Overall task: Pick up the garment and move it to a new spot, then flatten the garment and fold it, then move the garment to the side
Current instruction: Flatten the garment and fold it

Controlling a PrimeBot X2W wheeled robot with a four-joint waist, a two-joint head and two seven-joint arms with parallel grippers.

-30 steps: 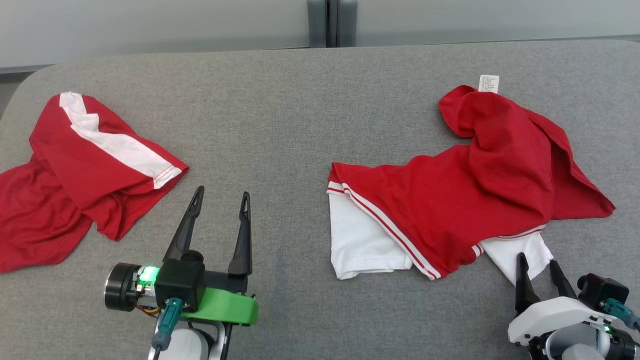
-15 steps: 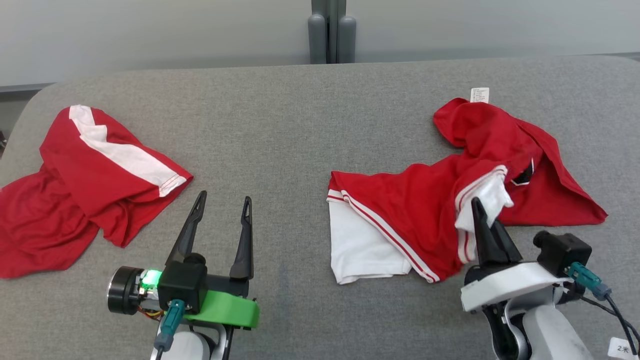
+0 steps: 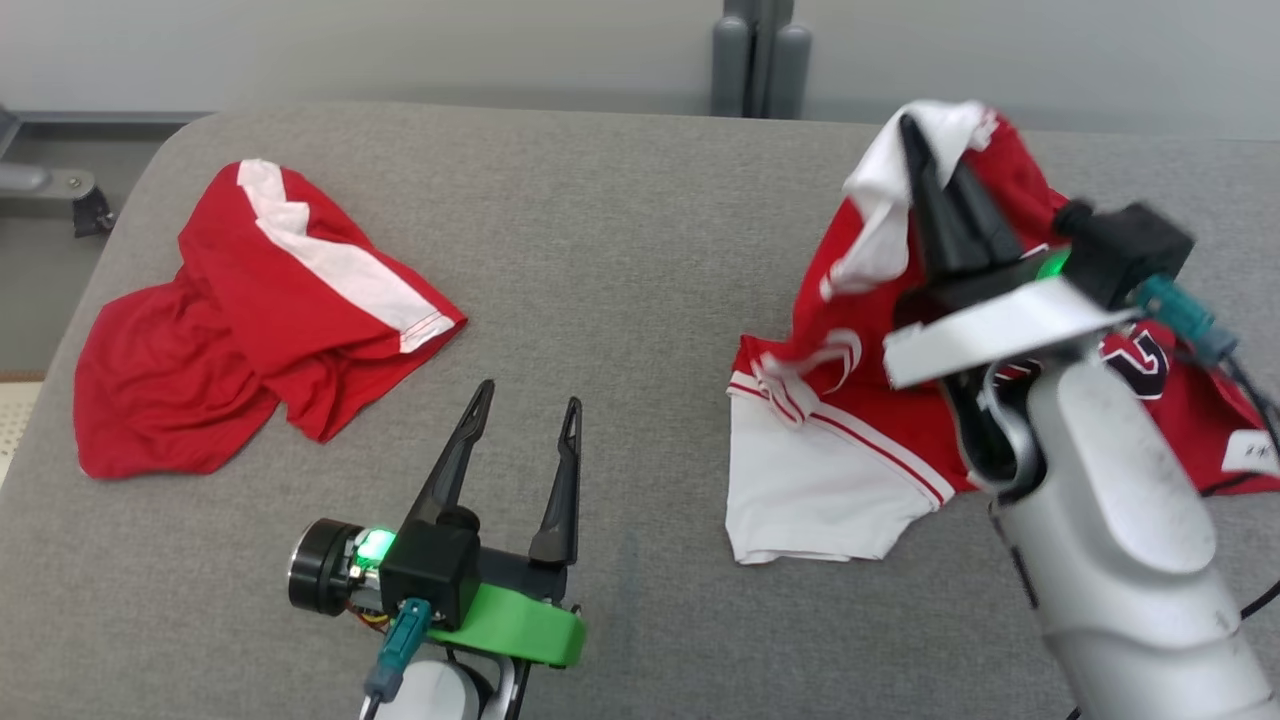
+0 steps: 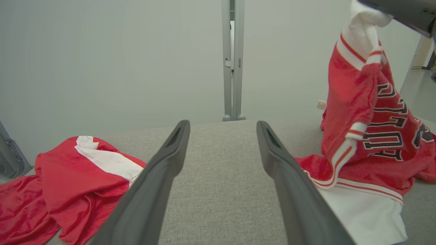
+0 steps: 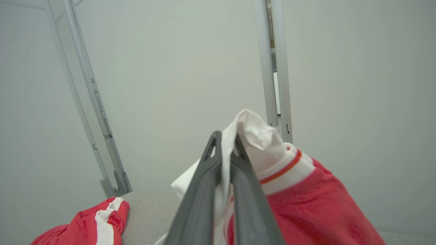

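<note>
The garment (image 3: 900, 420) is a red jersey with white striped sleeves and dark lettering, lying at the right of the grey table (image 3: 620, 250). My right gripper (image 3: 915, 135) is shut on one white sleeve and holds it high, so the red cloth hangs from it while the rest stays on the table. In the right wrist view the sleeve (image 5: 259, 136) is pinched between the closed fingers of the right gripper (image 5: 226, 139). My left gripper (image 3: 528, 395) stands open over bare table at the lower middle, holding nothing. The left wrist view shows the hanging garment (image 4: 354, 112) to the right of the left gripper (image 4: 222, 123).
A second red garment with a white stripe (image 3: 250, 320) lies crumpled at the table's left end, also in the left wrist view (image 4: 68, 177). A grey post (image 3: 760, 50) stands behind the far edge against a pale wall. Bare grey table lies between the two garments.
My right gripper has shut on the white sleeve and raised it up and away from me, dragging the red cloth upward. The head camera has shifted. The left gripper stays open.
</note>
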